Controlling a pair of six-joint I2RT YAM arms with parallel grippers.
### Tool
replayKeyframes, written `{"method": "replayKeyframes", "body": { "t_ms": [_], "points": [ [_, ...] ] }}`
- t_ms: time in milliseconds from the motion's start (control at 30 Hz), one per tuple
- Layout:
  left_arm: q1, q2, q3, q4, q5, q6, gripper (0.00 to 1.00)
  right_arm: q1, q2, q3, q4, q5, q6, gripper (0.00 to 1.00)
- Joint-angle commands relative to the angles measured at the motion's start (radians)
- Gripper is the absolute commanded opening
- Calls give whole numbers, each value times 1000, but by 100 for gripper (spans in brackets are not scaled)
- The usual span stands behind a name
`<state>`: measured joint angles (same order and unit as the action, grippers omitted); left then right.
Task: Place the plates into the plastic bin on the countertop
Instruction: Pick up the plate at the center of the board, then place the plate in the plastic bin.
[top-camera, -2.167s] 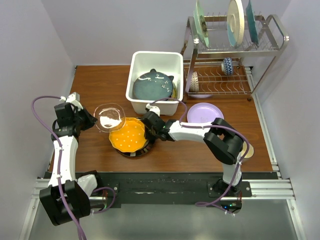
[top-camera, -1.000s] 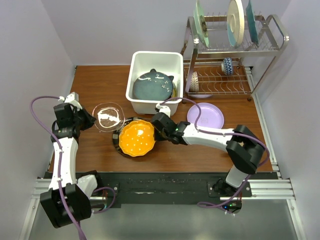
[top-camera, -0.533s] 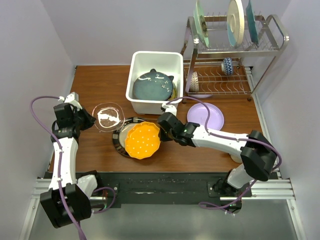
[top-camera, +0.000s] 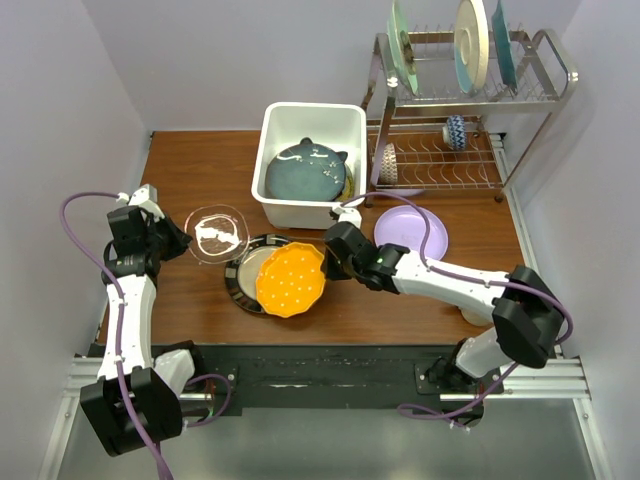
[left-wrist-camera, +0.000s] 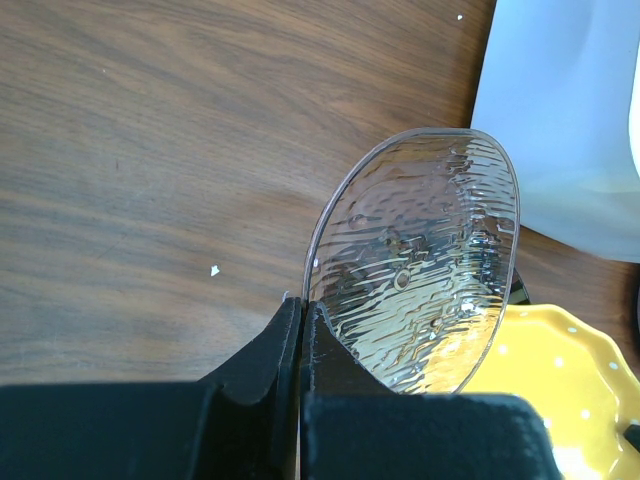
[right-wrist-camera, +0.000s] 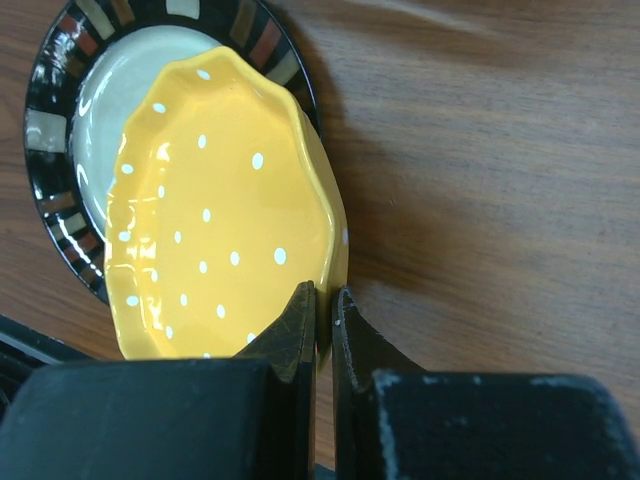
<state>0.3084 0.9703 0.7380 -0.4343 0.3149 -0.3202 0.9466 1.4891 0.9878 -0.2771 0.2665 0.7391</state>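
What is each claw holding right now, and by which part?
Left claw pinches the clear glass plate by its rim; right claw pinches the orange dotted plate by its rim.

Tilted and pinched at the rim in the right jaws: orange scalloped plate (top-camera: 291, 279), white-dotted, overlapping the black-rimmed striped plate (top-camera: 243, 283), which lies flat on the bench (top-camera: 200, 165). Just left of those, gripped at its rim by the left jaws: clear glass plate (top-camera: 217, 234), ripple-textured. Inside the white plastic bin (top-camera: 300, 213): dark teal plate (top-camera: 304, 170). Flat on the bench right of the bin: lilac plate (top-camera: 415, 228).
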Motion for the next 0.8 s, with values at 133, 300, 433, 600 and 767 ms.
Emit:
{"method": "replayKeyframes", "body": {
  "t_ms": [133,300,433,600,767],
  "points": [
    [11,-12,-2,37,13,15,0,-17,-99,14,151,-18,46,0],
    [11,-8,-2,37,15,13,0,-19,-63,3,174,-26,45,0],
    [11,-7,-2,37,13,15,0,-20,-35,-24,217,-42,69,0],
    [11,-2,-2,37,16,15,0,-23,0,-26,245,-58,77,0],
    [11,-2,-2,37,18,15,0,-25,68,-9,269,-88,89,0]
  ]
}}
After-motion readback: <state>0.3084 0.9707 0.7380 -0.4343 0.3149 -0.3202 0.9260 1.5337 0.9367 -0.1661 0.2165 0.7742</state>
